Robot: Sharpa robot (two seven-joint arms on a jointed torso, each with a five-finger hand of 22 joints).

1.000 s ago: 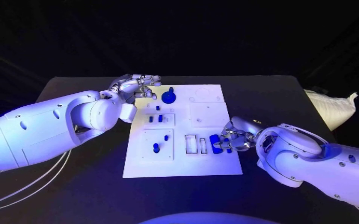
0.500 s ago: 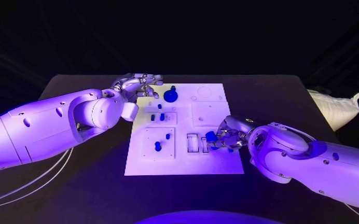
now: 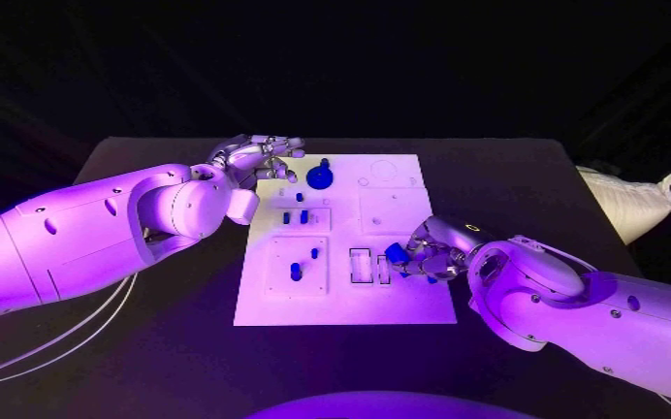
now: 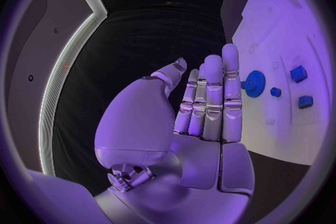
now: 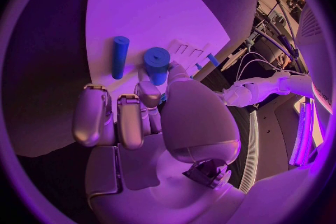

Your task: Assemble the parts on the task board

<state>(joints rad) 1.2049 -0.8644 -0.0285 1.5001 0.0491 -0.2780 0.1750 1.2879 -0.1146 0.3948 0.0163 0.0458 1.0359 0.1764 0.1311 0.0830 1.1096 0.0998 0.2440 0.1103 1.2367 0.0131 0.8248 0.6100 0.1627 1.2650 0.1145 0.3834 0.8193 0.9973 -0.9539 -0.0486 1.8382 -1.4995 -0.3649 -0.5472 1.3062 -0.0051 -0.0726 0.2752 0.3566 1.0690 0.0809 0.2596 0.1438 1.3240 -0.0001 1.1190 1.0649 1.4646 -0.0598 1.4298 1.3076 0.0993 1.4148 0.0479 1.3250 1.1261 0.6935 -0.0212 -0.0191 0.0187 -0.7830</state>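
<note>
Here, view by view.
Head view: the white task board [image 3: 399, 305] lies mid-table; the left hand [image 3: 260, 158] hovers at its far left corner, near a blue gear [image 3: 320, 177]; the right hand [image 3: 427, 255] sits at the board's right edge, pinching a blue cylinder [image 3: 396, 255] over the slots.
Left wrist view: the left hand [image 4: 206, 102] is flat, fingers straight and pressed together, holding nothing; the gear [image 4: 255, 83] lies to the right of the fingers.
Right wrist view: the right hand [image 5: 140, 112] grips the blue cylinder [image 5: 157, 63] between thumb and fingers; a blue rod [image 5: 120, 56] lies just beside on the board.

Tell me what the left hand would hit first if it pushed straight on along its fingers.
Probably the dark curtain: the left hand has its straightened fingers aimed roughly that way, though depth is unclear.
</note>
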